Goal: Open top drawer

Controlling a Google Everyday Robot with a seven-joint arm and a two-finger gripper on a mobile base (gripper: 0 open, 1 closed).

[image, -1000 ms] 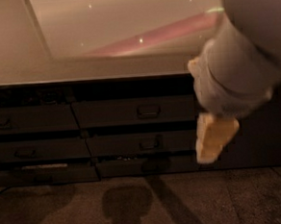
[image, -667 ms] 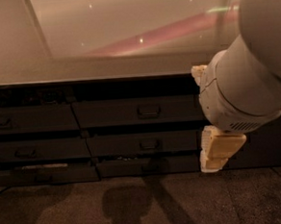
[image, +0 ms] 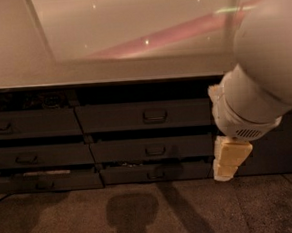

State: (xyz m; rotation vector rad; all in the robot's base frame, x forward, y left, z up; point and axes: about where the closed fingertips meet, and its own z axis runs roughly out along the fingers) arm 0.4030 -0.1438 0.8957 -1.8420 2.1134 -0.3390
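The top drawer (image: 111, 118) is the wide dark grey front just under the countertop, with a small loop handle (image: 155, 116) at its centre. A dark gap shows above it, and nothing of its inside is visible. My gripper (image: 230, 158), cream-coloured, hangs below the large white arm (image: 264, 80) at the right. It is level with the lower drawers, to the right of and below the handle, and not touching it.
Two shorter grey drawer fronts (image: 153, 150) sit below the top drawer. A second column of drawers (image: 26, 127) stands to the left, its lowest one slightly out. A pale countertop (image: 108, 71) runs above. Shadows fall on the speckled floor (image: 133, 214).
The arm has moved a little down in the view, carrying the gripper with it. The drawers have not moved.
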